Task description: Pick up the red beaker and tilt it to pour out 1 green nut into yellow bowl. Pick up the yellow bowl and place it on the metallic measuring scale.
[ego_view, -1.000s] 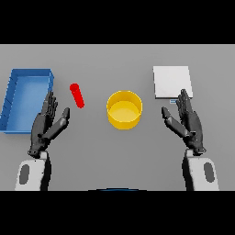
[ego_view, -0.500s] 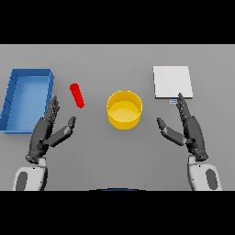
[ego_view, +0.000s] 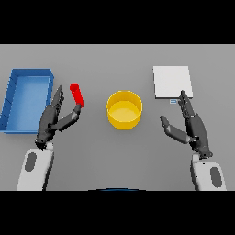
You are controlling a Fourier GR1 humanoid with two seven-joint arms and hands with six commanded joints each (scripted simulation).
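Since the earlier frames the left hand [ego_view: 54, 120] has slid forward and inward across the tabletop, so that its thumb tip now sits right at the lower end of the red beaker [ego_view: 76, 95], where before a clear gap lay between them; the right hand [ego_view: 192, 129] has hardly shifted. The left hand is open, fingers straight and pointing toward the far edge, thumb spread out to the side; whether the thumb actually touches the beaker cannot be told. The beaker is not held and stands upright, its mouth facing up, left of the table's middle. Just beyond the left hand, along the left edge, lies a blue tray [ego_view: 14, 105] with low walls. The right hand is open as well, fingers extended, thumb spread toward the centre, grasping nothing; its fingertips reach the near edge of the metallic measuring scale [ego_view: 171, 81], a pale square plate toward the far right. The yellow bowl [ego_view: 124, 109] stands near the centre, between the hands and apart from both. The grey table [ego_view: 114, 156] is plain and matte, filling the whole view.
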